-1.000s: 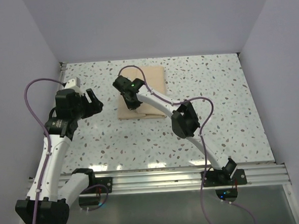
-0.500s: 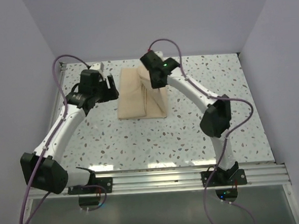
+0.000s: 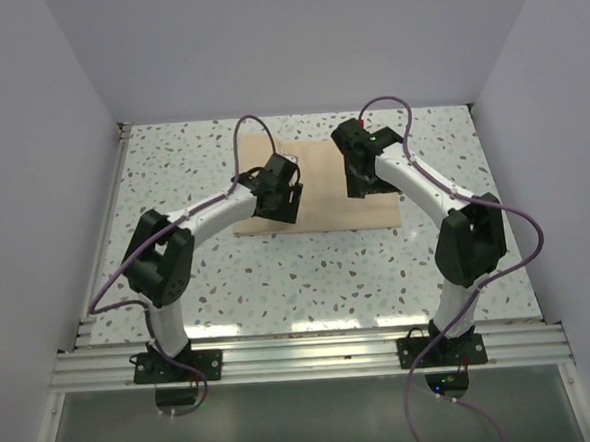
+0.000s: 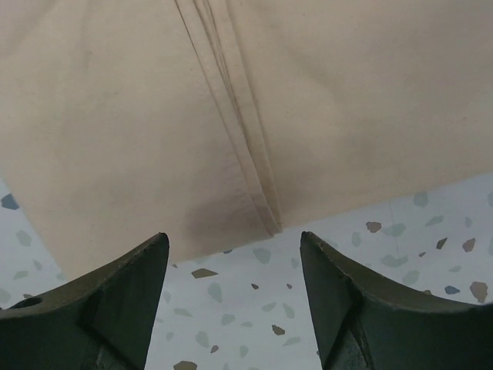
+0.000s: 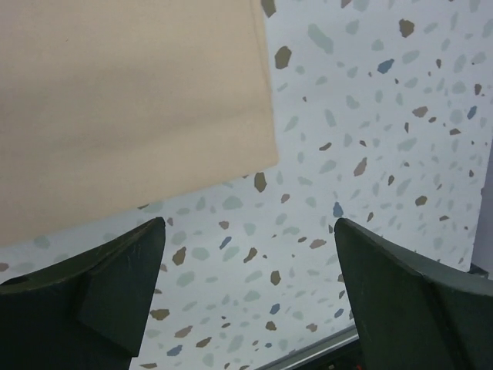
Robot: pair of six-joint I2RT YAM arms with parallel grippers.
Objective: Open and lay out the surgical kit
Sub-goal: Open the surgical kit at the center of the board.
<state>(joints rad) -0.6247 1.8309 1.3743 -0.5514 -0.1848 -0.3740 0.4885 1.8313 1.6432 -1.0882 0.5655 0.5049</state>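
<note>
The surgical kit shows as a beige cloth wrap (image 3: pixel 324 201) lying flat at the back middle of the speckled table (image 3: pixel 279 282). My left gripper (image 3: pixel 279 197) hovers over the cloth's left part, open with nothing between its fingers. In the left wrist view (image 4: pixel 231 237) a stitched fold line (image 4: pixel 246 146) runs down the cloth (image 4: pixel 100 139) to its near edge. My right gripper (image 3: pixel 365 185) hangs over the right part, open and empty. The right wrist view (image 5: pixel 248 223) shows one cloth corner (image 5: pixel 262 150) on bare table. What lies inside the wrap is hidden.
Pale walls close in the table on the left, back and right. An aluminium rail (image 3: pixel 313 352) with both arm bases runs along the near edge. Purple cables (image 3: pixel 250 134) loop above the arms. A table edge (image 5: pixel 331 348) shows at the bottom of the right wrist view.
The right gripper carried a cloth flap to the right, then opened and let go, so the cloth lies wider. The left arm swung in from the left to over the cloth.
</note>
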